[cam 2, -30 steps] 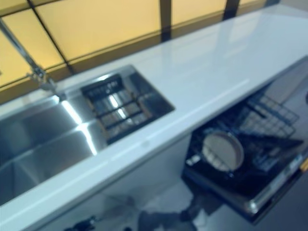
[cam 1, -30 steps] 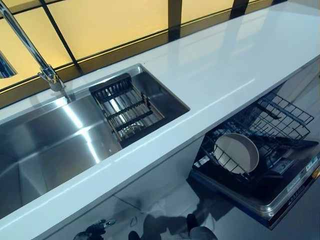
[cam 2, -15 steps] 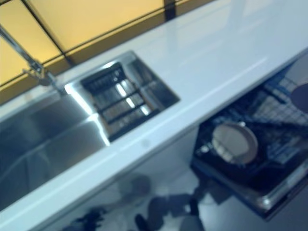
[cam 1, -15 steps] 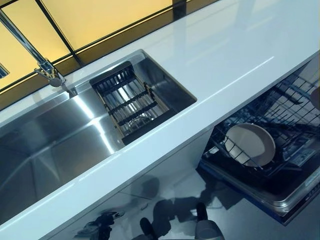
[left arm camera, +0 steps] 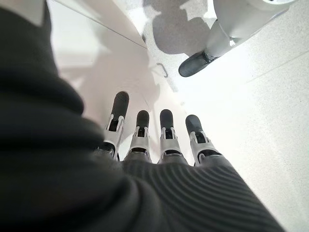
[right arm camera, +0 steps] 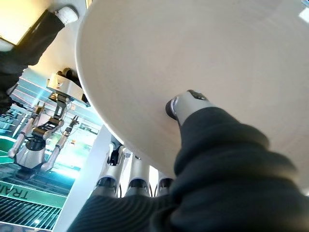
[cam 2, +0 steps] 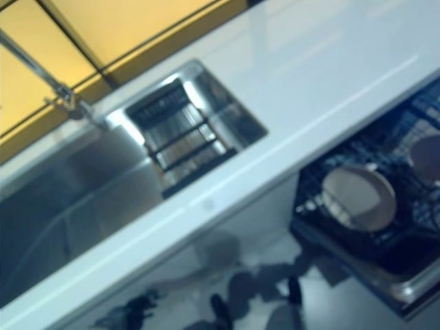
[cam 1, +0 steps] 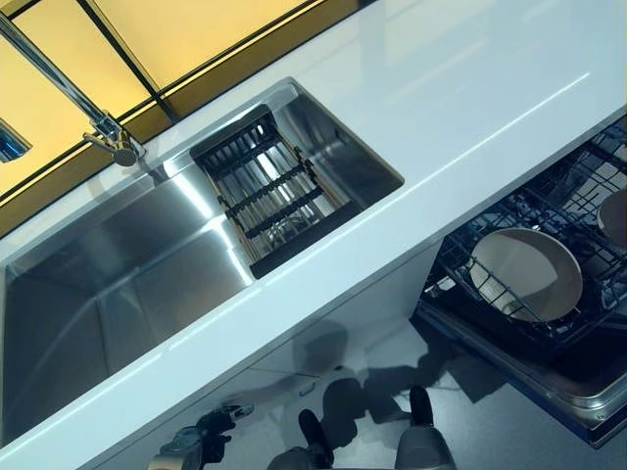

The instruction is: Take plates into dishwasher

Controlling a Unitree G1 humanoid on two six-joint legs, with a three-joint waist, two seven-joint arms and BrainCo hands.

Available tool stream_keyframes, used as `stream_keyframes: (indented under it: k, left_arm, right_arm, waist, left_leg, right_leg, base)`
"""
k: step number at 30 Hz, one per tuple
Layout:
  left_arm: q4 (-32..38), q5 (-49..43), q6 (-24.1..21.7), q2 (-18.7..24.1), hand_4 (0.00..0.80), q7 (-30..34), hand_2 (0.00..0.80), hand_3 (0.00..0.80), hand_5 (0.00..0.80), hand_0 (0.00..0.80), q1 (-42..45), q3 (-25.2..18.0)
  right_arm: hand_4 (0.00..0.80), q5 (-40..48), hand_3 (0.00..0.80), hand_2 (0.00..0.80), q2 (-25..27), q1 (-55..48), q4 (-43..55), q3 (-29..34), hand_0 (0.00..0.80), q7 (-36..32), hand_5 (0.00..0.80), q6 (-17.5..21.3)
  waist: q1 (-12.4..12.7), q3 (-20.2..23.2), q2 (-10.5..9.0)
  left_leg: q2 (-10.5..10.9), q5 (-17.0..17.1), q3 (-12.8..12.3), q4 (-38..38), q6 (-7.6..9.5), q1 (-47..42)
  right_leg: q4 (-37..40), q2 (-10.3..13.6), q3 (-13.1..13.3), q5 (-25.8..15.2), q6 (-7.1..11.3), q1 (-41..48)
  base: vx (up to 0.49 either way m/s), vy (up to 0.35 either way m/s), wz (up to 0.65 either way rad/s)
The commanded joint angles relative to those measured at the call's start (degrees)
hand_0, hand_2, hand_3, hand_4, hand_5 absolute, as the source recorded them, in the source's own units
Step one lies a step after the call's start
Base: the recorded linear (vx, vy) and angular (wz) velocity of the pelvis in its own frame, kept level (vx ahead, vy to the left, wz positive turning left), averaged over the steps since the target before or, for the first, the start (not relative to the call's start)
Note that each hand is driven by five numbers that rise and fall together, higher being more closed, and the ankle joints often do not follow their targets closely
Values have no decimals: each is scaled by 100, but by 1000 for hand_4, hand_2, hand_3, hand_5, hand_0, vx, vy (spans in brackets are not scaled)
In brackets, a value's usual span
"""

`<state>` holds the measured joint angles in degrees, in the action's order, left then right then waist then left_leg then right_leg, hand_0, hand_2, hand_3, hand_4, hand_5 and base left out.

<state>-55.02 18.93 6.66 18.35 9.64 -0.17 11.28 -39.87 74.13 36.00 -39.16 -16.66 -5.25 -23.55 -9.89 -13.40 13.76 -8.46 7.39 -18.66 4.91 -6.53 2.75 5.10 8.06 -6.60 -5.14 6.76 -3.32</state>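
Note:
A large beige plate fills the right wrist view, with my right hand shut on it: the thumb presses its face and the fingers curl under its rim. This plate's edge shows at the far right above the open dishwasher's lower rack. Another beige plate stands tilted in that rack. My left hand hangs low beside the cabinet front with straight fingers and holds nothing; it also shows as the left hand at the bottom left.
A white countertop runs across the scene above the dishwasher. A steel sink with a faucet and a black drain rack lies on the left. The dishwasher door juts out over the floor.
The camera has moved, so the whole scene has shifted and tilted. The held plate's edge has come into sight at the right edge over the dishwasher rack.

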Motion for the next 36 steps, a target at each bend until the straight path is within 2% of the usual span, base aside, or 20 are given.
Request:
stream_keyframes:
  k: [1, 7, 11, 17, 25, 36]
  left_arm:
    - [75, 7, -49, 331, 0, 11, 0, 0, 0, 0, -336, 126]
    - [96, 65, -72, 242, 0, -23, 0, 0, 0, 0, -329, 233]
    - [77, 57, -57, 218, 0, -40, 0, 0, 0, 0, -341, 285]
    - [45, 68, -123, 193, 0, -45, 0, 0, 0, 0, -335, 325]
    - [101, 98, -130, 164, 0, -23, 0, 0, 0, 0, -337, 354]
    - [183, -43, -78, 183, 0, -20, 0, 0, 0, 0, -369, 342]
  right_arm:
    - [800, -202, 800, 800, -126, 413, -118, -101, 800, 589, 800, -664]
    - [800, 445, 800, 800, -471, 223, -436, 196, 800, 1376, 800, -1221]
    - [800, 842, 800, 800, -625, 309, -681, 256, 800, 1723, 800, -1330]
    - [800, 1149, 800, 800, -658, 466, -854, 213, 800, 1785, 800, -1440]
    - [800, 1078, 800, 800, -746, 650, -982, 51, 800, 1651, 800, -1222]
    - [800, 641, 800, 800, -987, 409, -542, -52, 800, 1185, 800, -875]
  waist:
    - [153, -15, -501]
    - [170, 0, -431]
    - [201, 6, -406]
    - [222, -24, -388]
    - [269, -78, -331]
    - [304, -108, -383]
  left_leg:
    - [-83, -345, 34, 9, -275, -545]
    - [-67, -369, 58, 9, -258, -563]
    - [-61, -372, 66, 9, -250, -577]
    - [-52, -364, 78, 9, -250, -571]
    - [-36, -335, 126, 9, -258, -535]
    - [-39, -321, 161, 9, -253, -486]
  right_leg:
    - [-10, 166, 80, -74, 237, -163]
    - [-10, 153, 127, -46, 229, -128]
    - [-10, 154, 139, -41, 218, -106]
    - [-10, 169, 147, -57, 208, -119]
    - [-10, 184, 137, -63, 186, -139]
    - [-10, 194, 95, -74, 197, -161]
  base:
    - [-2, 2, 4]
    - [0, 0, 0]
    - [0, 0, 0]
    - [0, 0, 0]
    - [0, 0, 0]
    - [0, -3, 0]
